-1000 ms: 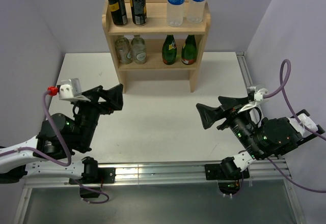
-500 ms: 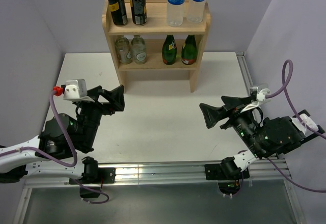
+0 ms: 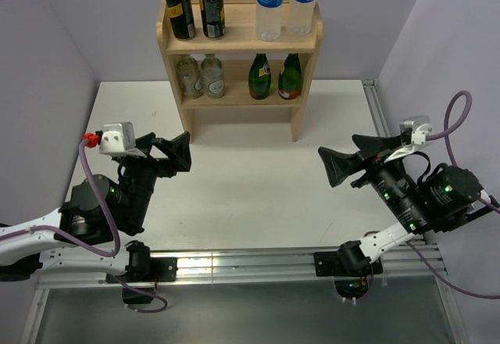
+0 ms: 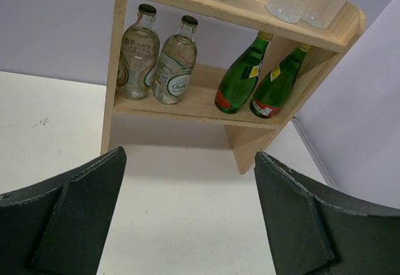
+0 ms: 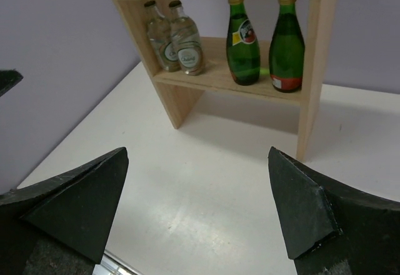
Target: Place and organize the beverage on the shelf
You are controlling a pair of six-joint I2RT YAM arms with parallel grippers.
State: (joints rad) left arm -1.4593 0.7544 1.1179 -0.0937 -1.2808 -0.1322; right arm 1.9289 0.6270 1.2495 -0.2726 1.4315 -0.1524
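Ahead of your left pincer (image 4: 189,156): shelf (image 4: 114,69) with the beverage (image 4: 239,84), well apart.
Its jaws: wide apart, empty.
Your right pincer (image 5: 197,153): likewise spread, empty.

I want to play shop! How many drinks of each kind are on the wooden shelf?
Dark cans: 2
Water bottles with blue labels: 2
Clear glass bottles: 2
Green glass bottles: 2
Total: 8
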